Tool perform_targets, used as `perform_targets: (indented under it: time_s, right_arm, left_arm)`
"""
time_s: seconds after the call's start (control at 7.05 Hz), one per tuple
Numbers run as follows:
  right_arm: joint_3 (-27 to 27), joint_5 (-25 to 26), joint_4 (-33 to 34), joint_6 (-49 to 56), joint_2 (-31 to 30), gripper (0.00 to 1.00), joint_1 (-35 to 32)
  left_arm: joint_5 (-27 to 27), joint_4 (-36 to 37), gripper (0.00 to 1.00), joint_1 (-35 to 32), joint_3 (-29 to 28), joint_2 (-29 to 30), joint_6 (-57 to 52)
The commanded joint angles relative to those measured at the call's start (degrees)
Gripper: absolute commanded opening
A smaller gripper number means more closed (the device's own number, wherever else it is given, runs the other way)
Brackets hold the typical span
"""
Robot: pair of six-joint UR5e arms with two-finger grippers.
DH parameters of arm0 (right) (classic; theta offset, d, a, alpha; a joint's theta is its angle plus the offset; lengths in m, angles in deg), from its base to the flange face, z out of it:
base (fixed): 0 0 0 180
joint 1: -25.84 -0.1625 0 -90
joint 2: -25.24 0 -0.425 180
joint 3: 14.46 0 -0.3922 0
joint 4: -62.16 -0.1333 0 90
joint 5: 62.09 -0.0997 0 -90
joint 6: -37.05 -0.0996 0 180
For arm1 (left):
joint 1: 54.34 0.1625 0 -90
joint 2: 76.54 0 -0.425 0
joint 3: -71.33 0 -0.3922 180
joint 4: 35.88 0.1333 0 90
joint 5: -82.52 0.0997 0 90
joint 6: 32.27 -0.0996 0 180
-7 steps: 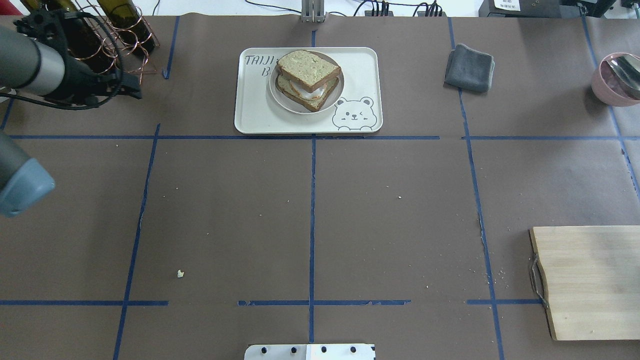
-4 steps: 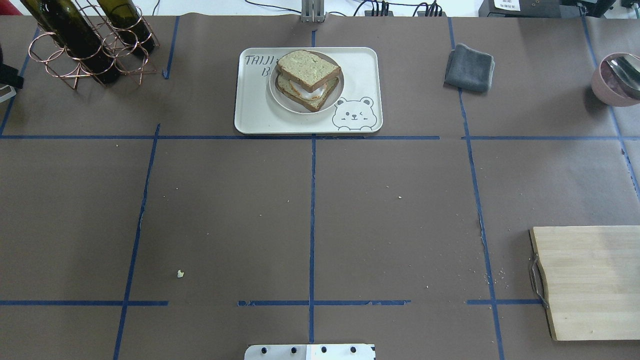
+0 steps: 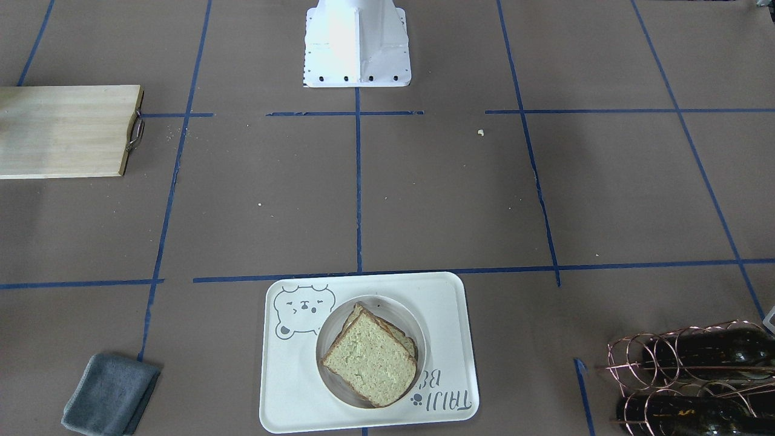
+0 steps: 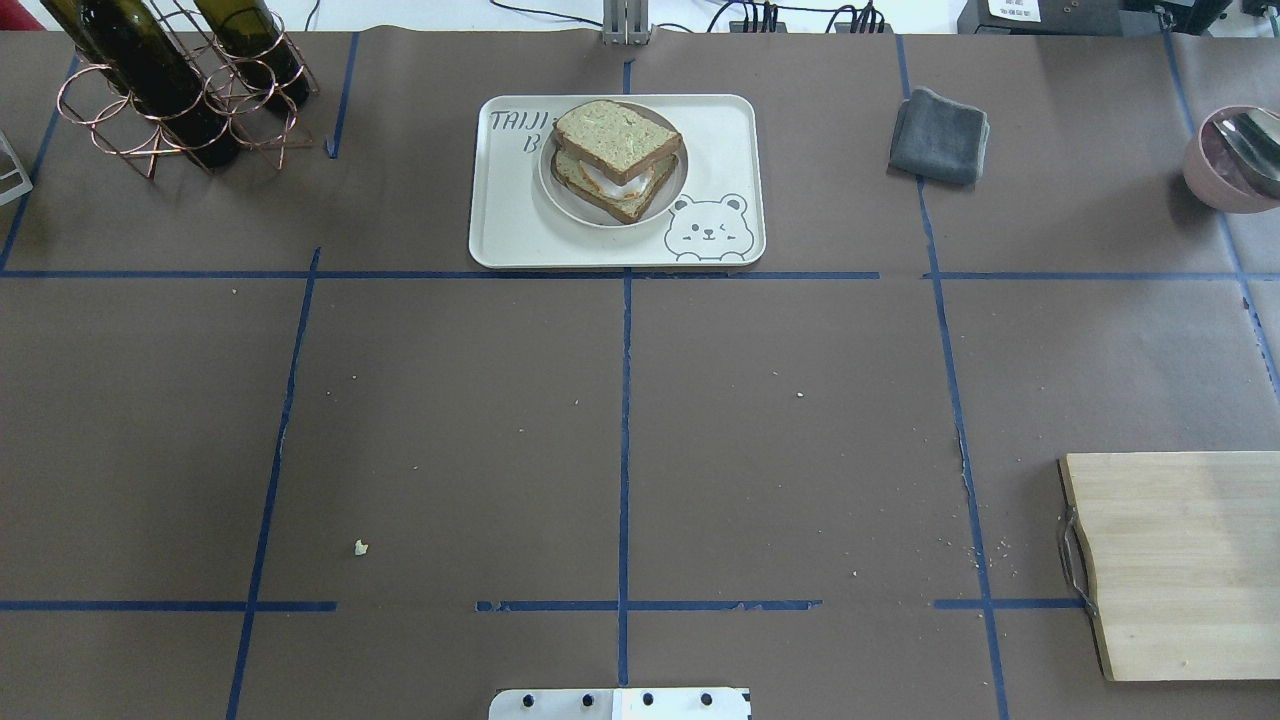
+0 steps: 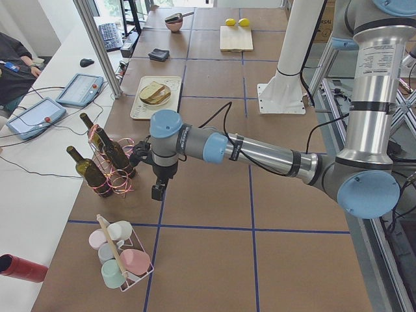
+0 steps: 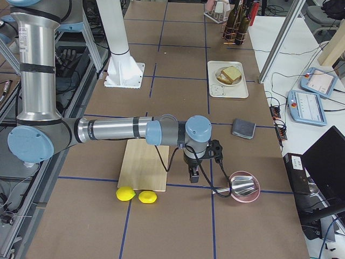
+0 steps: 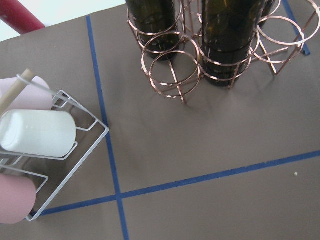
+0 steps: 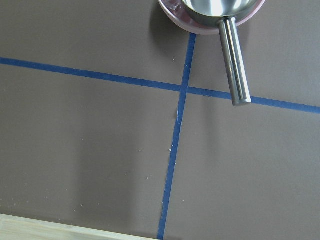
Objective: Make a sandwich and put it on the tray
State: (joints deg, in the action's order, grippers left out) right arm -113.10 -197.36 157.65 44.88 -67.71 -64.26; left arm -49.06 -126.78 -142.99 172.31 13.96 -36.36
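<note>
Plainly, the sandwich [image 4: 617, 158] sits on a plate [image 4: 550, 185] in the tray [image 4: 510, 230], between and well apart from the left gripper [image 5: 158, 190] and right gripper [image 6: 193, 174], neither clearly nearer; whether either is open cannot be told.

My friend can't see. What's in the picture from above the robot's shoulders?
A sandwich with egg sits on a white plate on a cream bear tray, far across the table. Elsewhere are wine bottles in a copper rack, a grey cloth, a pink bowl and a wooden board.

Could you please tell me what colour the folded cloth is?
The small folded cloth is dark grey, best seen in the overhead exterior view.
</note>
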Motion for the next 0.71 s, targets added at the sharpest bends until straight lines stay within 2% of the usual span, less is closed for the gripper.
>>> perform_targets:
  time_s: [0.0,0.14,0.28,0.57]
  right_arm:
    - [0.20,-3.15,-0.04,-0.09,-1.08,1.00,-0.78]
    - [0.12,-3.33,-0.04,0.00,-1.35,1.00,-1.39]
    - [0.03,-3.33,-0.04,0.00,-1.35,1.00,-1.40]
    - [-0.15,-3.33,-0.13,0.08,-1.27,1.00,-1.75]
  left_arm:
    - [-7.69,-3.11,1.00,-1.71,-6.70,-3.23,-2.33]
    - [-6.94,-14.88,1.00,-1.71,-12.59,-2.79,-2.76]
    - [-6.67,-18.31,1.00,-1.71,-13.00,-4.18,-2.41]
    - [-6.76,-18.25,1.00,-1.88,-13.18,-4.89,-2.58]
